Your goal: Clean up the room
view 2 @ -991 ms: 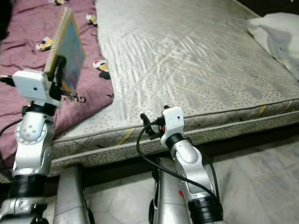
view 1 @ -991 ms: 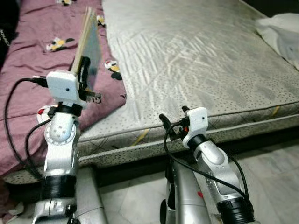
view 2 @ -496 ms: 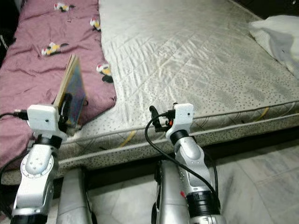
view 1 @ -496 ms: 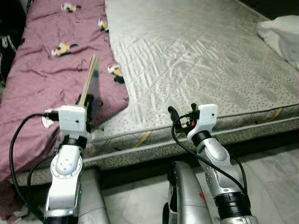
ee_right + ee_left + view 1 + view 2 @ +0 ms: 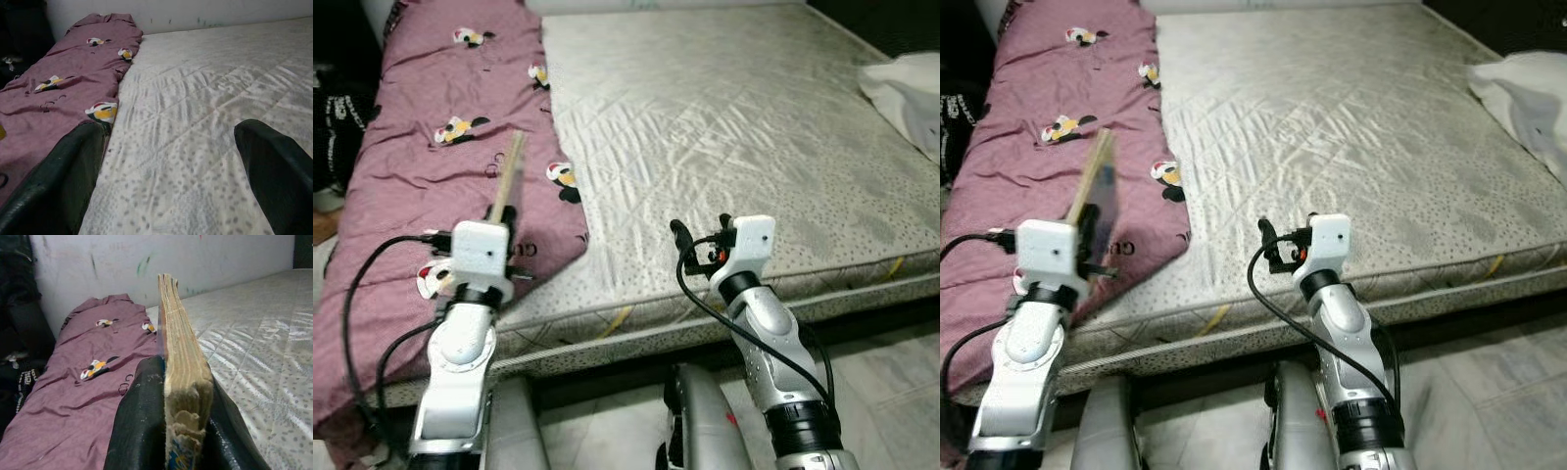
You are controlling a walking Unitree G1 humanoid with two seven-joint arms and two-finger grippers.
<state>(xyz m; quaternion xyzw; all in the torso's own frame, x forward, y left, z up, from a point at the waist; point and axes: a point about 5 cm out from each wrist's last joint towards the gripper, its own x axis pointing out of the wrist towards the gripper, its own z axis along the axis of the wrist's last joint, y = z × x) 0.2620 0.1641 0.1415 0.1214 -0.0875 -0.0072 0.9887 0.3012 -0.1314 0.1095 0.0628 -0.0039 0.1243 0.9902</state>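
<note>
The left gripper (image 5: 166,396) is clamped on a book (image 5: 178,357), one black finger (image 5: 139,421) pressed against each cover. From the left wrist view the book is seen edge-on: a thick block of yellowed, slightly wavy pages, ragged and worn at the near corner, with a scrap of bright blue and yellow cover print showing at the bottom. In the right eye view the same book (image 5: 1097,191) stands upright out of the gripper, its light blue cover facing the mattress and its tan page edge toward the robot.

Taking the mattress (image 5: 734,127) as the landmark: it is a pale, quilted, speckled surface lying bare across the middle of the scene. The book and left gripper (image 5: 504,220) are held above the mattress's near left corner, over the maroon blanket (image 5: 431,166) that covers the mattress's left side. The blanket is printed with small cartoon figures and is crumpled along its length, its edge folding back on the mattress near the front.

The right gripper (image 5: 171,161) has its fingers spread wide apart with nothing between them, and sits at the mattress's near edge, about the middle of its front side, pointing across it (image 5: 680,235). A white bundle of cloth (image 5: 906,93) lies at the mattress's right edge. Pale tiled floor (image 5: 891,362) shows below the mattress's front, on the right.
</note>
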